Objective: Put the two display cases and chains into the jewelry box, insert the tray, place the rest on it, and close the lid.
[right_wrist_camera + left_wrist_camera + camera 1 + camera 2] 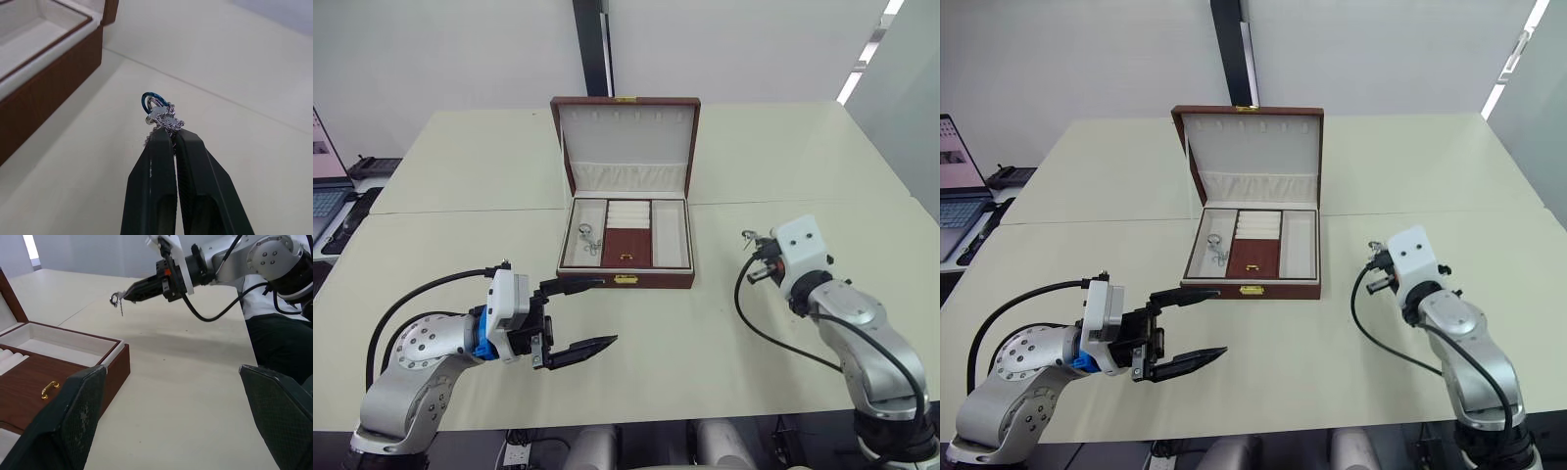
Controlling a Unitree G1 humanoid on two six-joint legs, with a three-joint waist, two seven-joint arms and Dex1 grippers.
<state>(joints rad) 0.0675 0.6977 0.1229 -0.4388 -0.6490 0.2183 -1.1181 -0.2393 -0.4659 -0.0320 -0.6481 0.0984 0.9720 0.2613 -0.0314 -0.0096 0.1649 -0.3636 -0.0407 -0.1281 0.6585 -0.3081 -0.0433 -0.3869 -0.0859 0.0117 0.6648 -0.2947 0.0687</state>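
The brown jewelry box (626,279) stands open mid-table, its lid (626,137) upright. A shallow cream tray (671,235) with compartments lies inside. One silver chain (588,238) rests in the tray's left compartment, and a brown flap with a gold handle (626,257) sits in the middle one. My right gripper (166,134) is shut on a second silver chain with a blue ring (157,106), held above the table right of the box (747,238). My left gripper (607,311) is open and empty in front of the box's left corner. The display cases are out of view.
A laptop (323,191) and a black device (372,166) sit at the table's far left edge. A seam (460,211) runs across the tabletop behind the box's front. A dark pillar (592,49) stands behind the table.
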